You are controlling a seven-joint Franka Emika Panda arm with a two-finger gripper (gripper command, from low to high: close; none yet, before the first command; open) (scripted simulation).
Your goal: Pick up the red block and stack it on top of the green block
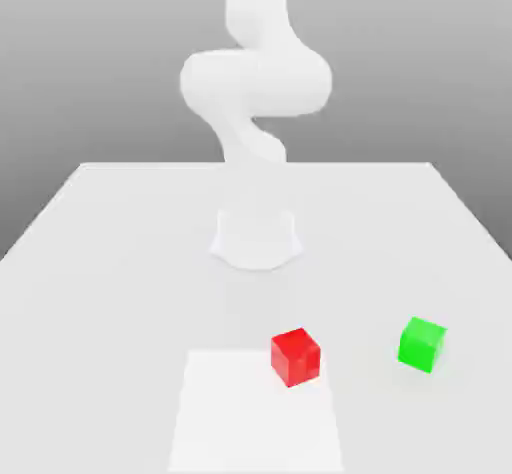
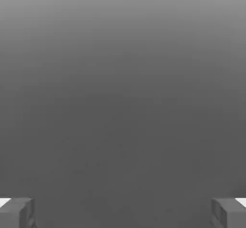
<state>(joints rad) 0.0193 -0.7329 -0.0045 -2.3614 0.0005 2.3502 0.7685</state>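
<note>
1. A white worktop (image 1: 100, 262) spans the exterior view from its lower left up to a far edge just above mid-frame, against a grey backdrop.
2. A brighter white rectangular patch (image 1: 235, 422) lies on the worktop at bottom centre, running to the lower edge of the frame.
3. The white arm (image 1: 255, 82) rises in the upper centre; its round base (image 1: 256, 240) sits on the worktop just below the middle of the frame, and its top runs out of the upper edge.
4. The red block (image 1: 295, 356) rests on the worktop in the lower centre, on the upper right corner of the bright patch, one corner turned toward the camera.
5. The green block (image 1: 421, 343) rests on the worktop in the lower right, well apart from the red block and at about the same height in the frame.
6. In the hand view the claw (image 2: 123, 212) stands wide open with nothing between its grey fingertips (image 2: 17, 212), which sit in the two bottom corners against a plain grey ground.
</note>
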